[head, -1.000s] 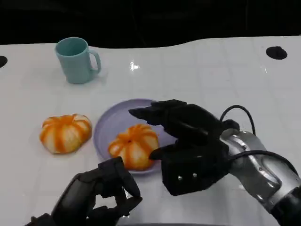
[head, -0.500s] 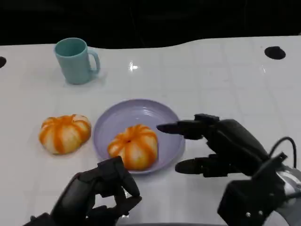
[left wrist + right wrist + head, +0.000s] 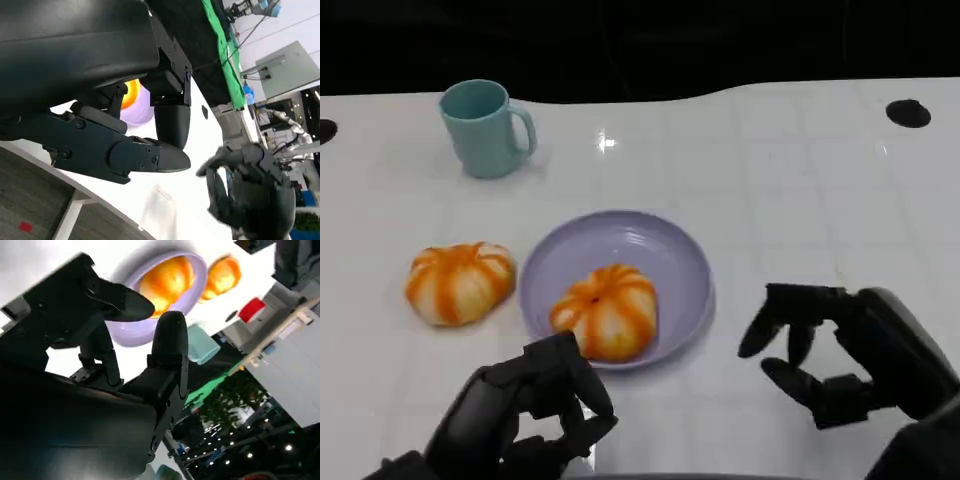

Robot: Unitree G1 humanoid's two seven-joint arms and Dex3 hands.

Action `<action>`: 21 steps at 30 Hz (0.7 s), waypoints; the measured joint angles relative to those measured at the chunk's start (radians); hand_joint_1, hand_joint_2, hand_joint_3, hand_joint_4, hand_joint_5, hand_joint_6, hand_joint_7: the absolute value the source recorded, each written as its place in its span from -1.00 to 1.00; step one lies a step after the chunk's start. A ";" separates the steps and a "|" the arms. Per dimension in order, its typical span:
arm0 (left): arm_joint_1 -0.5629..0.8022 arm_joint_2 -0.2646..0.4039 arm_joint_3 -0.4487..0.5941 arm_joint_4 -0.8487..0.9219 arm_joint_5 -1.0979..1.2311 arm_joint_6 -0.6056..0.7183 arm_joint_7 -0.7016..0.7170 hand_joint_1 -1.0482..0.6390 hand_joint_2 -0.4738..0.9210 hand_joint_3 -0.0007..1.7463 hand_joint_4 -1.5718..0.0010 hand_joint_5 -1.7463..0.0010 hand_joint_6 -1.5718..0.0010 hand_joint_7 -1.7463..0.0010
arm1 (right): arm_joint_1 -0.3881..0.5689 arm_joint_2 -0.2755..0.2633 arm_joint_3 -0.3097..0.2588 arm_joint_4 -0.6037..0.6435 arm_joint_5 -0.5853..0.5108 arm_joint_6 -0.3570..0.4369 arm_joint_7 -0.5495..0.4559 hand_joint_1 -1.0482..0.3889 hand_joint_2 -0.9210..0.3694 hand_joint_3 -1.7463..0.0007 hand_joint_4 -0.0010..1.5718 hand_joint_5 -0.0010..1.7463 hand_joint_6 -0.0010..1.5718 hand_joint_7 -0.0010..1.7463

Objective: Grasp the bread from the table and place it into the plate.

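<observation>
One orange-striped bread (image 3: 606, 310) lies in the lilac plate (image 3: 665, 255) at the table's middle; the right wrist view also shows this bread (image 3: 169, 279) in its plate (image 3: 131, 330). A second bread (image 3: 460, 282) lies on the table left of the plate. My right hand (image 3: 845, 352) is to the right of the plate, off the bread, with its fingers apart and nothing in them. My left hand (image 3: 525, 418) sits near the front edge below the plate, its fingers curled in on nothing. The left wrist view catches the bread (image 3: 133, 93) and my right hand (image 3: 247, 197).
A teal mug (image 3: 485, 128) stands at the back left, handle to the right. Small black marks lie on the table at the far right (image 3: 907, 112) and far left (image 3: 325, 130). The white table's dark back edge runs behind the mug.
My right hand has drawn back from over the plate to the lower right, leaving the bread in the plate. The left hand has stayed in place.
</observation>
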 measured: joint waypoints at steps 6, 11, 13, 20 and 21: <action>-0.001 0.000 -0.001 0.001 0.002 0.000 0.000 -0.39 1.00 -0.64 0.11 -1.00 0.23 -0.77 | 0.060 -0.017 -0.032 -0.047 -0.001 0.003 0.005 0.34 0.01 -0.47 0.02 1.00 -0.06 0.61; -0.003 0.000 0.000 0.013 0.000 0.000 0.000 -0.38 1.00 -0.64 0.10 -1.00 0.23 -0.77 | 0.110 -0.024 -0.041 -0.085 -0.003 0.016 0.014 0.39 -0.02 -0.47 0.03 1.00 -0.10 0.67; -0.005 0.000 0.000 0.017 -0.001 -0.001 0.000 -0.38 1.00 -0.65 0.10 -1.00 0.23 -0.77 | 0.129 -0.024 -0.049 -0.100 -0.011 0.029 0.014 0.41 -0.03 -0.48 0.04 1.00 -0.11 0.69; -0.005 0.001 0.010 0.018 -0.001 -0.002 0.000 -0.38 1.00 -0.65 0.10 -1.00 0.22 -0.77 | 0.164 -0.018 -0.053 -0.123 -0.036 0.076 0.010 0.41 -0.05 -0.43 0.05 1.00 -0.15 0.76; -0.005 0.001 0.011 0.018 -0.001 -0.002 0.000 -0.38 1.00 -0.65 0.11 -1.00 0.23 -0.77 | 0.167 -0.018 -0.053 -0.123 -0.041 0.076 0.008 0.41 -0.05 -0.42 0.05 1.00 -0.15 0.77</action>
